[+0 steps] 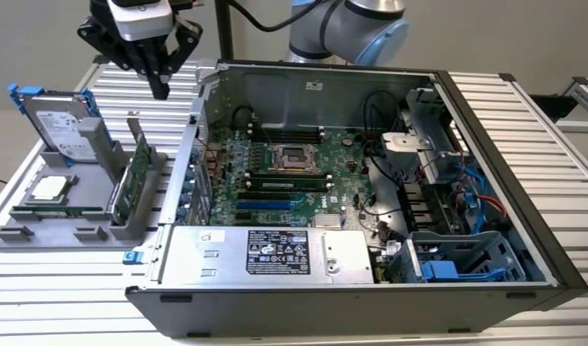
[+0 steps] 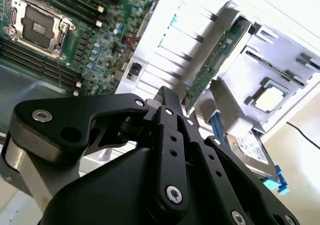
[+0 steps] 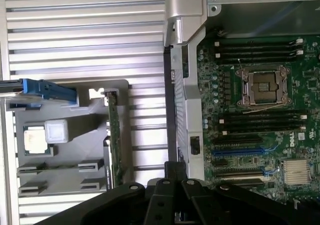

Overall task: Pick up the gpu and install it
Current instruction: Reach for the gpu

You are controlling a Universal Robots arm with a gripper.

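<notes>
1. We see the gpu standing on edge in a slot of the grey holder on the worktop. It is just to the exterior view's left of the open computer case.
2. The jaws hang high above the holder's far end, pressed together and empty, well apart from the card.
3. The silver hard drive stands in the same holder, farther to the exterior view's left. The card sits between it and the case wall.
4. We judge the step in hand to be the approach to the card. Nothing is installed yet, and the expansion slots on the motherboard lie bare.
5. To do this well, we think the jaws must spread before descending and line up squarely across the card's thin upper edge. They must also keep clear of the case wall and the drive.
</notes>
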